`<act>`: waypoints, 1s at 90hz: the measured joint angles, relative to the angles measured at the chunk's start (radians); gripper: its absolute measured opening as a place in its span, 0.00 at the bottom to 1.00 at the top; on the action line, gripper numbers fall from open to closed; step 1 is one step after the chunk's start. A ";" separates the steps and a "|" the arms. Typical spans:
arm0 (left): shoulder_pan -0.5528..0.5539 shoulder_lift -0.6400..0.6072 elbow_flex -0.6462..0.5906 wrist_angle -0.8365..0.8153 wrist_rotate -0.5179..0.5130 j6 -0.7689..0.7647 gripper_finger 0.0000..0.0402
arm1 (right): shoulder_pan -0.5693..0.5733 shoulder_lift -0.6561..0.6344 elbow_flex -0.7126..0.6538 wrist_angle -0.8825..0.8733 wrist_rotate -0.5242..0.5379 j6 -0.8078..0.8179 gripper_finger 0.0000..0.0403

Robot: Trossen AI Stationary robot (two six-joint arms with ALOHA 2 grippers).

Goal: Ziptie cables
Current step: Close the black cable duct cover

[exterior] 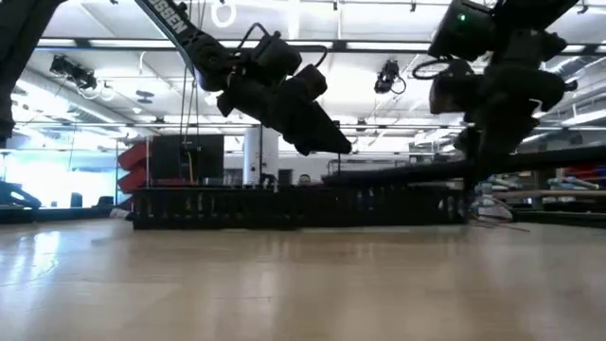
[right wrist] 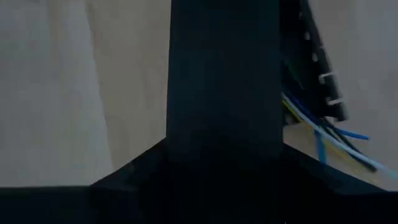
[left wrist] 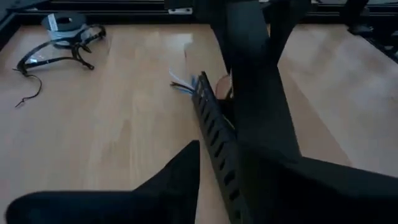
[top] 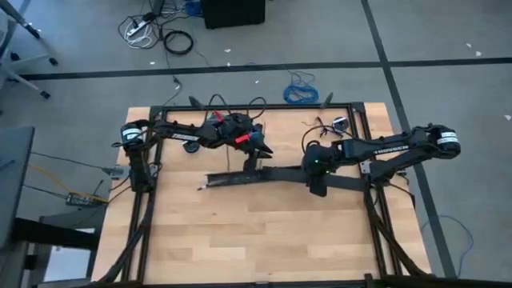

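Both arms meet over the middle of the wooden counter (top: 240, 240), where the cables (top: 264, 175) lie inside a black slotted strip running from nine o'clock to three o'clock, alongside a long flat dark cover.

**Progress.** The wires appear gathered inside the strip, and both arms are at it. The left gripper (top: 258, 154) is at the strip's middle, from the twelve o'clock side. The right gripper (top: 317, 182) is at the three o'clock end. In the low view the strip rests on the counter between the arms; only the cover looks raised, near the right gripper. No closed tie is visible around the wires; judged from this, the fastening itself is not yet done.

**Jaws.** In the left wrist view the left jaws straddle the strip, one finger on each side. Whether they clamp it cannot be told. The right wrist view is filled by the dark cover, gripped between the right jaws' two fingers.

**Hidden or unclear.**
- Loose wire ends, blue, white and yellowish, fan out past the strip in the right wrist view.
- A small spool (left wrist: 64, 22) with a stray black cord lies near the counter's twelve o'clock edge.
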 joint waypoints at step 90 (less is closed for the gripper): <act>-0.005 0.000 0.000 -0.036 0.036 0.008 0.22 | -0.005 0.000 0.001 -0.015 -0.018 -0.144 0.56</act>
